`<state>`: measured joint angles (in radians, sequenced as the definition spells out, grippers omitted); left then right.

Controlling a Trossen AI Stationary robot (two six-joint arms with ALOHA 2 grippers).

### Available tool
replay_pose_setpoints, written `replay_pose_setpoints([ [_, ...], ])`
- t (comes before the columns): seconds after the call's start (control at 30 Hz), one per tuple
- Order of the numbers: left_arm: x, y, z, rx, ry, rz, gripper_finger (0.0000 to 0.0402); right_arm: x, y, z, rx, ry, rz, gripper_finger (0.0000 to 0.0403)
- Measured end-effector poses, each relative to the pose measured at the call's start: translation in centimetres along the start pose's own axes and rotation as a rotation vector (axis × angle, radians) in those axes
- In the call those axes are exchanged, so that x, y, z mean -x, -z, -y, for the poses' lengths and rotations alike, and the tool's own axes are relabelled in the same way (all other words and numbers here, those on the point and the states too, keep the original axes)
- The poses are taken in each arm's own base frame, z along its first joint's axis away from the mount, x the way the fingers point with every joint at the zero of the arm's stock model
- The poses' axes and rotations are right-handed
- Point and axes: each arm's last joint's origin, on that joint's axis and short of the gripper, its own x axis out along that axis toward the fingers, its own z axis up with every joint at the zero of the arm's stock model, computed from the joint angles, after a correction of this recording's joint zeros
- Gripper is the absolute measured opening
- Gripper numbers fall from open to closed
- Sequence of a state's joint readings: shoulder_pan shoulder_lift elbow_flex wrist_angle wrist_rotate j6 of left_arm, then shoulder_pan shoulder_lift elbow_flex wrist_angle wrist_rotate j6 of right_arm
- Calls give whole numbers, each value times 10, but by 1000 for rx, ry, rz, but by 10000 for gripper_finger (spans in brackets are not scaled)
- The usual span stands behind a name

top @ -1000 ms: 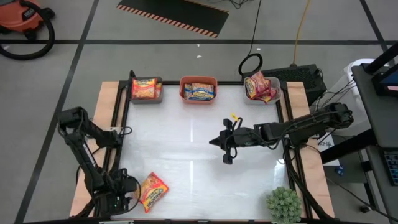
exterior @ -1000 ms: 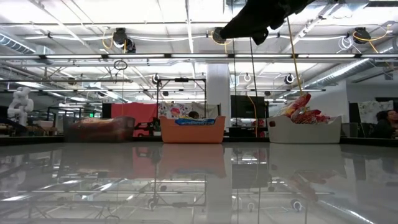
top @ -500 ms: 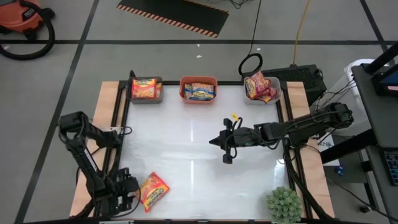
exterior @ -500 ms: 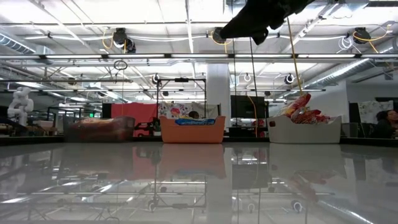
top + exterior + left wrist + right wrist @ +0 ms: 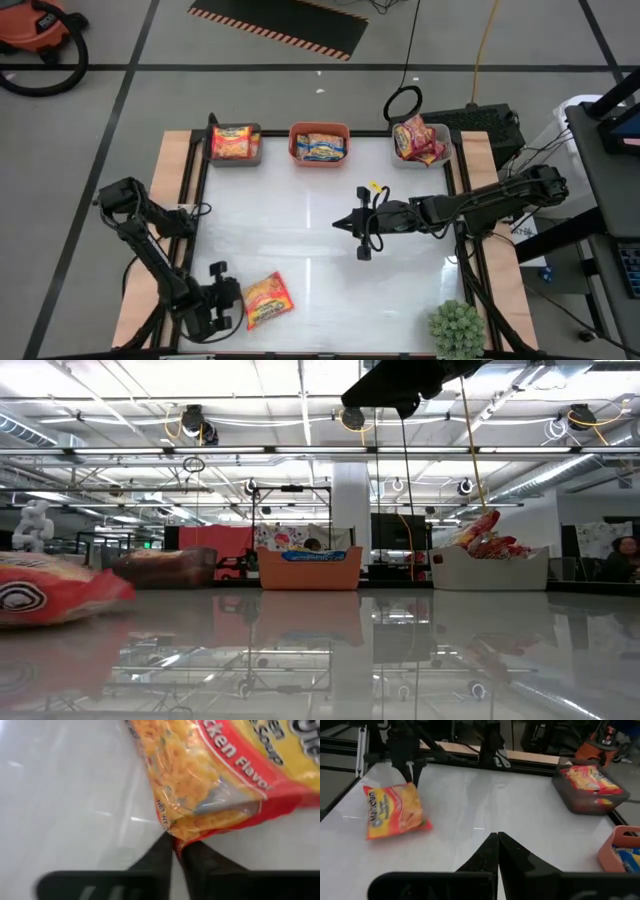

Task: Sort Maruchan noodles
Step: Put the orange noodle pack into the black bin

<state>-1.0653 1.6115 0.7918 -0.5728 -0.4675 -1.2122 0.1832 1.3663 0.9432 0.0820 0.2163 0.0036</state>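
An orange-yellow and red Maruchan noodle packet lies near the table's near-left corner; it also shows in the right wrist view and at the left of the low view. My left gripper is at the packet's left end, shut on it. My right gripper hangs shut over the middle of the table, touching nothing. Along the far edge, other packets lie in a grey bin, an orange bin and a white bin. My left gripper pinches a corner of the packet's sealed end between its two fingertips. The fingers slant down at it from the table's left side. The packet reaches away from the fingers toward the right; whether its far end rests on the table, I cannot tell.
A green spiky plant stands at the near right corner. Wooden side rails border the white tabletop. The middle of the table lies bare between the bins and the packet.
My left gripper has gone toward the table's right along the near edge and shut on the packet's corner. The packet has slid to the right and turned about. It now shows at the left of the low view.
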Motion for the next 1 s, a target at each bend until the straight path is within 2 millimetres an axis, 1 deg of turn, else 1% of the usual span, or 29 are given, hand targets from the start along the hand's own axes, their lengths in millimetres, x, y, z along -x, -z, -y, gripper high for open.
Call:
replay_pose_setpoints([
  [0.03,-2,-4,-2,-10,-11,16,21,0,-1,1,3,3,6,0],
  [0.1,-6,-13,-6,-22,-41,44,8,-1,-1,3,9,9,12,0],
  [0.3,-17,-39,-23,-68,-148,84,3,-1,-1,7,18,21,13,0],
  [0.43,-15,-62,-44,-47,-231,126,3,-2,-1,8,47,24,12,0],
  [0.57,-3,-82,-63,-59,-266,174,2,-2,-1,8,102,25,11,0],
  [0.7,12,-98,-81,-57,-295,240,1,-2,-1,13,145,38,8,0],
  [0.87,35,-112,-103,-45,-344,337,1,-4,-1,26,166,80,-1,0],
  [1.0,56,-118,-128,29,-426,409,1,-6,0,41,153,124,-10,0],
])
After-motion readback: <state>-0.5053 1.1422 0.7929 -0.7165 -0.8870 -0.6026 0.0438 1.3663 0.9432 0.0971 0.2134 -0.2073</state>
